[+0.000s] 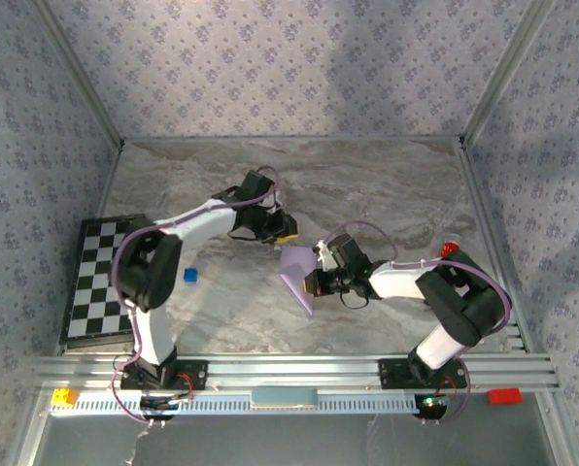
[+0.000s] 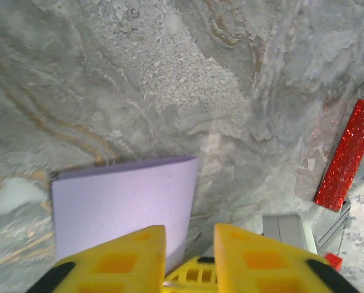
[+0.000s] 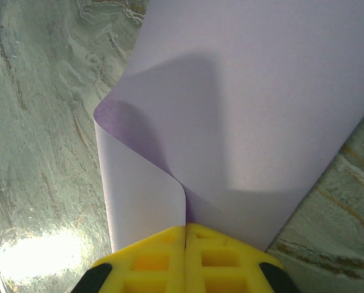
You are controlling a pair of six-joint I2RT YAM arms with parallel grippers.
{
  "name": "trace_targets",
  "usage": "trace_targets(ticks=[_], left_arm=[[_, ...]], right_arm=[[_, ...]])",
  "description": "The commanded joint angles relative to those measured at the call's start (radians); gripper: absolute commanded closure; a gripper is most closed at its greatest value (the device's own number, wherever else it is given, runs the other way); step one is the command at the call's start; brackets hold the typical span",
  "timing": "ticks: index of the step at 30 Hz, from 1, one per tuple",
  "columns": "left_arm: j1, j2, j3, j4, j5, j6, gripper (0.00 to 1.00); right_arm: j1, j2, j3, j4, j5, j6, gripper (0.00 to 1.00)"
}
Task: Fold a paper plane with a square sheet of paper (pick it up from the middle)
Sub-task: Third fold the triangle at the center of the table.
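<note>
Fold pinched in the square sheet of paper
It is held over the counter by the closed right tool; the left tool is parted; edges should be matched before creasing.

The left arm stretches forward with its elbow bent. The left tool sits at the far edge of the sheet of paper, its jaws slightly apart. The right arm folds low and reaches in from the sheet's right side. The right tool has its jaws pressed together, pinching the sheet's curled edge.
</note>
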Motion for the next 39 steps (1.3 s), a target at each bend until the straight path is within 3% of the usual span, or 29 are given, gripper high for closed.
trace_targets(ticks=[1, 5, 10, 20, 39], left_arm=[[-0.001, -0.108, -0.106, 0.078, -0.008, -0.062, 0.85], [-0.012, -0.215, -0.291, 0.257, 0.046, -0.181, 1.00], [-0.083, -0.273, -0.472, 0.504, 0.062, -0.335, 1.00], [-0.145, -0.213, -0.581, 0.675, 0.017, -0.427, 1.00], [-0.173, -0.130, -0.609, 0.661, -0.005, -0.415, 1.00]], right_arm=[[0.006, 0.024, -0.008, -0.046, 0.031, -0.011, 1.00], [0.004, 0.021, -0.007, -0.050, 0.035, -0.011, 1.00], [0.004, 0.018, -0.008, -0.052, 0.038, -0.008, 1.00], [0.004, 0.019, -0.010, -0.053, 0.044, -0.007, 1.00], [0.004, 0.023, -0.010, -0.053, 0.044, -0.007, 1.00]])
